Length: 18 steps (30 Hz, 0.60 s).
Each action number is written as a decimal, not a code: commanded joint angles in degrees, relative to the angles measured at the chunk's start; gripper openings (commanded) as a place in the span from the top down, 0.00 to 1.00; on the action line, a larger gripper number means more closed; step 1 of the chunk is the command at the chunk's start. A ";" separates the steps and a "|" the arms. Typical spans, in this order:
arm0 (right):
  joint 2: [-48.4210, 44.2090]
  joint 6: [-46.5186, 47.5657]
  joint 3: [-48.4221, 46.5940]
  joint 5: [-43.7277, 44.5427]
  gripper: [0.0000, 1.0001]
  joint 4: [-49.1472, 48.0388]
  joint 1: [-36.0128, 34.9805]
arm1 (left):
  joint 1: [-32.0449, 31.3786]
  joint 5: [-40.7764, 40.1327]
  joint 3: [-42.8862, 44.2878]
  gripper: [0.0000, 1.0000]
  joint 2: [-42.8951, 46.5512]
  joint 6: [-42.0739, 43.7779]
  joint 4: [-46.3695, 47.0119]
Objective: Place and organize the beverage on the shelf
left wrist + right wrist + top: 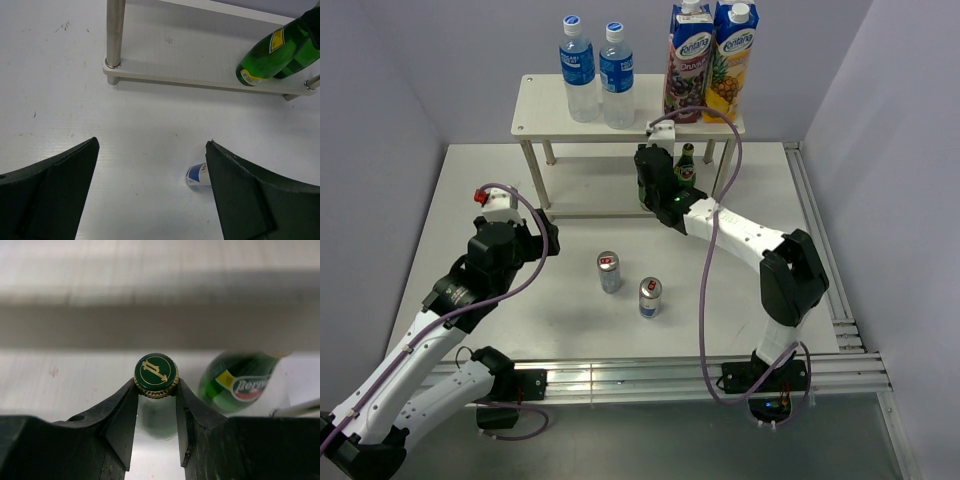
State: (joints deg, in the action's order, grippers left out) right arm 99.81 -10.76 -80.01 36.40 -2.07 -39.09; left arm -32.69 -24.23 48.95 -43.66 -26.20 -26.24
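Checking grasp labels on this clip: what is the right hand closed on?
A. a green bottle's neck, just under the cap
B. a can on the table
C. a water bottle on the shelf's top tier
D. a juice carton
A: the right wrist view shows the right hand pinching the green bottle from both sides, just below its gold-rimmed cap.

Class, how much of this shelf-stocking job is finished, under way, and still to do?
Done: two water bottles and two juice cartons stand atop the shelf; one green bottle on its lower board. In hand: right gripper clamps a second green bottle there. Remaining: two cans on the table; left gripper open.
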 commanded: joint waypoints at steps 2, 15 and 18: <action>0.82 0.92 -6.21 2.61 1.00 -10.76 0.86 | 0.26 0.85 0.01 0.05 -0.02 -0.08 0.66; 3.38 5.22 -6.75 10.61 1.00 -14.62 0.95 | 0.34 0.94 0.01 0.05 -0.29 -0.08 0.66; 3.29 5.49 -5.86 11.76 1.00 -14.81 0.95 | 0.26 1.11 0.01 0.05 -0.29 -0.08 0.66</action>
State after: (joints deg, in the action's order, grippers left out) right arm 105.36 -6.94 -83.66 43.09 -8.05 -38.46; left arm -32.69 -23.83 48.95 -43.81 -26.20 -26.30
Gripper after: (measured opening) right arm 0.391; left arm 0.946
